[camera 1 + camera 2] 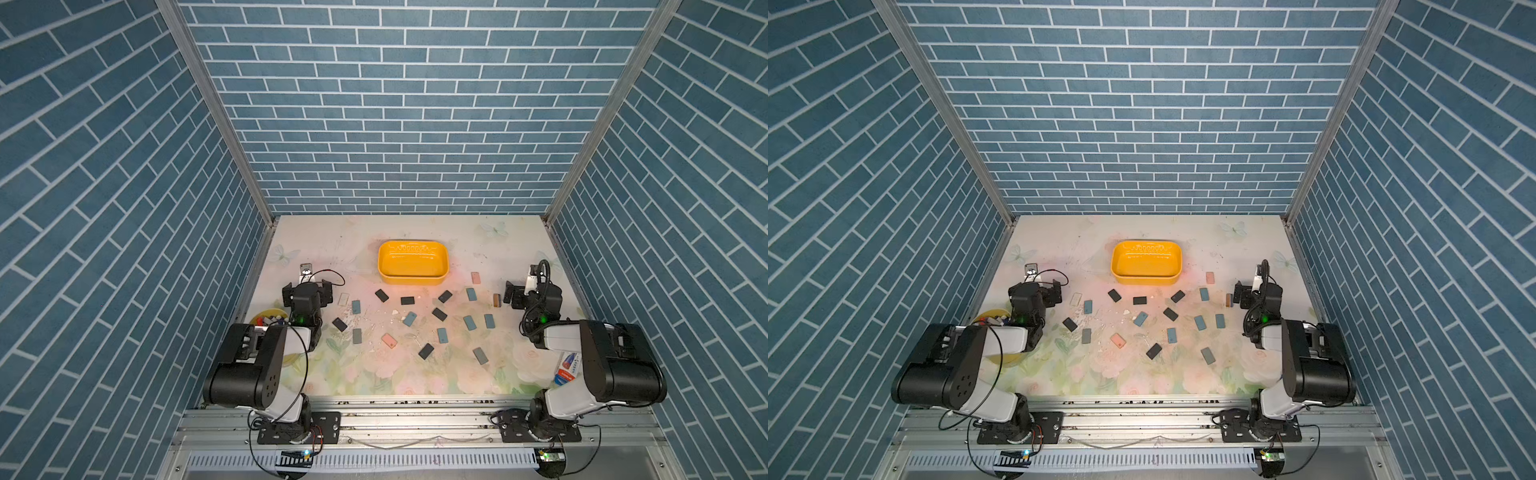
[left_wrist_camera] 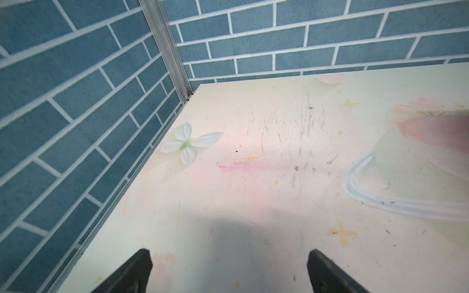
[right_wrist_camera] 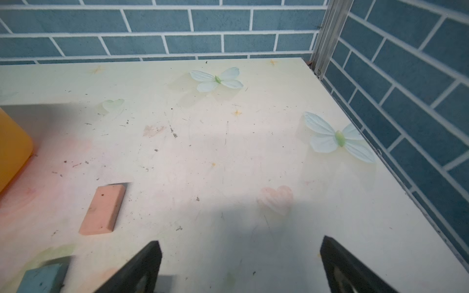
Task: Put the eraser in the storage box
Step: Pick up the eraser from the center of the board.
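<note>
Pale floral table [image 1: 374, 376]: roses are crowding the near edge, and printed butterflies [image 2: 189, 144] are sitting toward the far corners among small hearts and stars. The surface is showing wear, with grey scuffs, a pink smear, dark specks and white crumbs. Blue brick-pattern walls [image 1: 415, 124] are closing in three sides. Aluminium posts [image 1: 216, 120] are rising from the two far corners. A metal rail [image 1: 415, 419] is running along the near edge, carrying both arm bases.

At far centre the yellow box [image 1: 413, 280] is sitting with its long side facing the arms, white marks showing on its inner far wall. The erasers [image 1: 409, 318] are lying scattered on the table on the near side of the box, between the arms, in black, blue, grey and pink. The pink eraser [image 3: 102, 209] is lying off the box's right end, apart from it. A blue eraser [image 3: 43, 277] is lying near it.

The left gripper [image 2: 229, 253] is hanging over the left side of the table, fingers wide apart with only bare table showing between them. The right gripper [image 3: 241, 241] is doing the same on the right side, spread and holding nothing.

A yellow cup [image 1: 268, 318] of pens is standing half hidden behind the left arm.
</note>
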`<state>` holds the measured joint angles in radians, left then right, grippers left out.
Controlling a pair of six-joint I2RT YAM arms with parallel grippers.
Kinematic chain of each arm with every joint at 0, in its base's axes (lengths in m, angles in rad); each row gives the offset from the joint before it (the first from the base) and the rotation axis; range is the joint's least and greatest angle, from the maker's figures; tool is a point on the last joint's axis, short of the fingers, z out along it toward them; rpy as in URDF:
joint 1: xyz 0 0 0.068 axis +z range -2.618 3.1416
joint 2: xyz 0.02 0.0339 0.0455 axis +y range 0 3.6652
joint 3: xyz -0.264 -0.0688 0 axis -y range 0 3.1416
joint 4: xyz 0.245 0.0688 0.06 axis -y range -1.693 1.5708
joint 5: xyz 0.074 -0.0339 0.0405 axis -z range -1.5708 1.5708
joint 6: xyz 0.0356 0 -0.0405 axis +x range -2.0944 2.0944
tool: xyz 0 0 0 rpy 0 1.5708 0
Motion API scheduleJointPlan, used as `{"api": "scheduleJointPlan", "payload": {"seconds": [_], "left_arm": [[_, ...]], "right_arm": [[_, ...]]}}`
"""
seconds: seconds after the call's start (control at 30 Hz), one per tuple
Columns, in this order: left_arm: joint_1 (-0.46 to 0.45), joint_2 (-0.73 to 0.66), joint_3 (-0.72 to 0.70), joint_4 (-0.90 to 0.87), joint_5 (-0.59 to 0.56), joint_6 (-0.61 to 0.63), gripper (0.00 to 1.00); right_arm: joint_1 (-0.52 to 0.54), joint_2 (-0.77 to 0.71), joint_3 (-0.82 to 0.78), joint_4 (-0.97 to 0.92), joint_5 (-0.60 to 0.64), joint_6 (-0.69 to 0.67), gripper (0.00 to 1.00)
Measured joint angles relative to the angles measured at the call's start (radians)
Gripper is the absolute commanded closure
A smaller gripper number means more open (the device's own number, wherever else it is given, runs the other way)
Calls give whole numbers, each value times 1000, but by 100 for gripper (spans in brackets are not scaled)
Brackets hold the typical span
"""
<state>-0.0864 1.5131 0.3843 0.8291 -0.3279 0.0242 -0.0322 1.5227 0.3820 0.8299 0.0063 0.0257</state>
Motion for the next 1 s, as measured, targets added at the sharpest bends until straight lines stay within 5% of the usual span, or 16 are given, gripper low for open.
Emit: {"api": "scheduleJointPlan", "payload": {"seconds": [0.7, 1.0], "left_arm": [[0, 0, 0, 0, 0, 0, 0], [-43, -6, -14, 22, -63, 14, 1]], "right_arm": [[-3, 0, 0, -8, -4, 0, 1], [102, -177, 141, -259, 96, -33, 1]]}}
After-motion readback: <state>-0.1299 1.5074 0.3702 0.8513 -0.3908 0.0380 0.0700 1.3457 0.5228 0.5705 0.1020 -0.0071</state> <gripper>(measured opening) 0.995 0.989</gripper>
